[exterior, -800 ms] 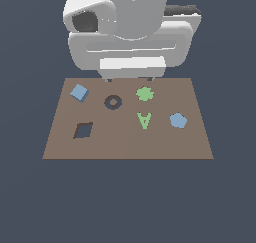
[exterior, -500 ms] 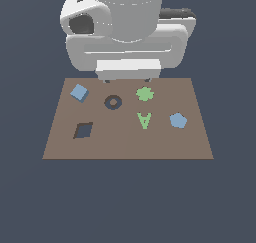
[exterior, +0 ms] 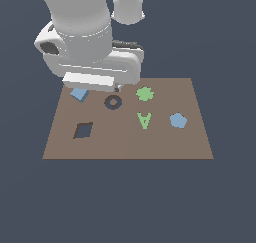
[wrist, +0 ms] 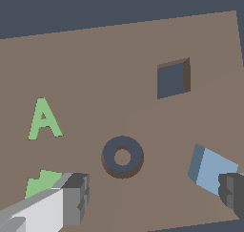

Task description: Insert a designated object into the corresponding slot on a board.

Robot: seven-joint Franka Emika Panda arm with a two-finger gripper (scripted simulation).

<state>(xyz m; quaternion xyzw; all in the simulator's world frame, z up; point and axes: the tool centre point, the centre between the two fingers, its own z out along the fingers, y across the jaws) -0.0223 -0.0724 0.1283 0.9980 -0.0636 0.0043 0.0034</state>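
Plain dark grey-blue void all round, with just the flat brown board lying in it.

Going across the exterior view from its left: light-blue square block sitting near the board's far corner, half tucked under the bulky white arm body, so only its near part visible. Turned cornerwise, no real long axis being square. Nearer the camera, the dark square slot, well apart from the block, nothing in it. Then the dark ring hole, just below the arm. Then the green lobed shape and green letter A, and last the light-blue pentagon.

Gripper itself basically hidden in the exterior view behind the arm housing. Wrist view fills that in: two fingers spread wide, nothing between them, ring hole roughly in the gap and a bit ahead. Other fingertip cut off by the frame edge, sitting over the block's corner; touching or just above it, can't tell. Slot further out ahead of the fingers. Green lobed shape partly hidden behind the first finger. Pentagon not in the wrist view at all.
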